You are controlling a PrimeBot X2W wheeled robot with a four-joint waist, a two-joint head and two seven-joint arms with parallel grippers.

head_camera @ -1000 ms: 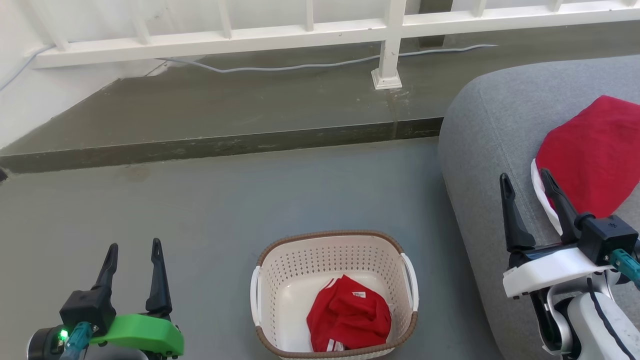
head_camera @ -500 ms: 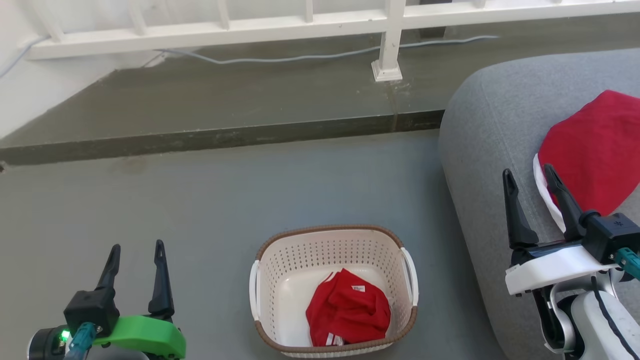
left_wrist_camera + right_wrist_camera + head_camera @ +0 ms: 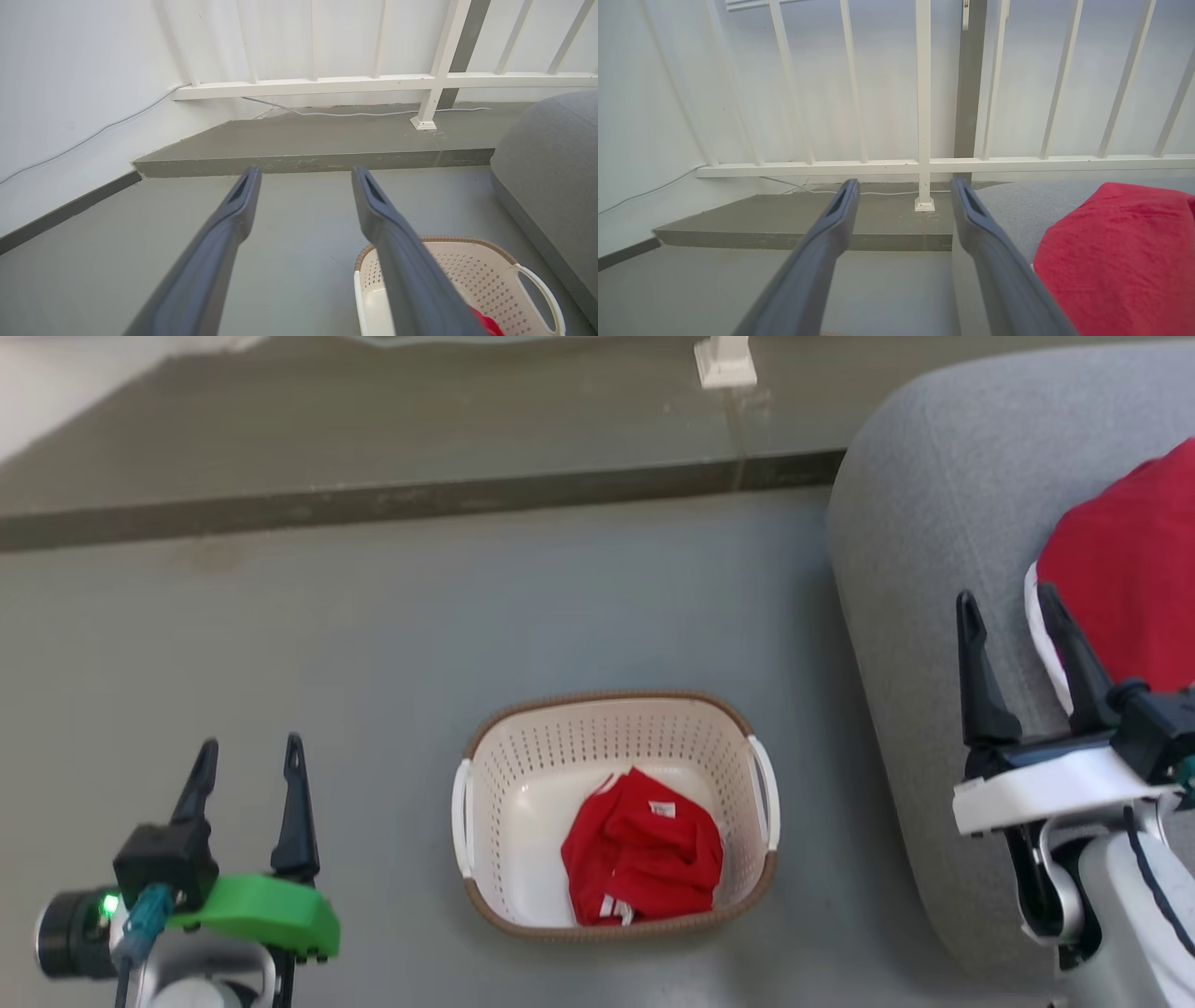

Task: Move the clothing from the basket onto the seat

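Observation:
A cream basket (image 3: 485, 775) with a brown rim stands on the grey floor, its rim also seen low right in the left wrist view (image 3: 495, 275). Crumpled red clothing (image 3: 642, 861) lies near its middle. Another red piece with white trim (image 3: 1120, 579) rests on the grey seat (image 3: 924, 504) at the right, and shows in the right wrist view (image 3: 1120, 252). My left gripper (image 3: 250, 754) is open over the floor, left of the basket. My right gripper (image 3: 1006, 601) is open above the seat's edge, beside the red piece there. Both hold nothing.
A raised concrete step (image 3: 392, 499) crosses the floor behind the basket. A white railing (image 3: 924, 164) with a post foot (image 3: 724, 364) and a cable (image 3: 355, 113) runs along the step. A white wall (image 3: 70, 93) closes the left side.
The head camera has tilted down, so the whole scene slid up the picture and the railing left it. Both grippers keep their places and stay open.

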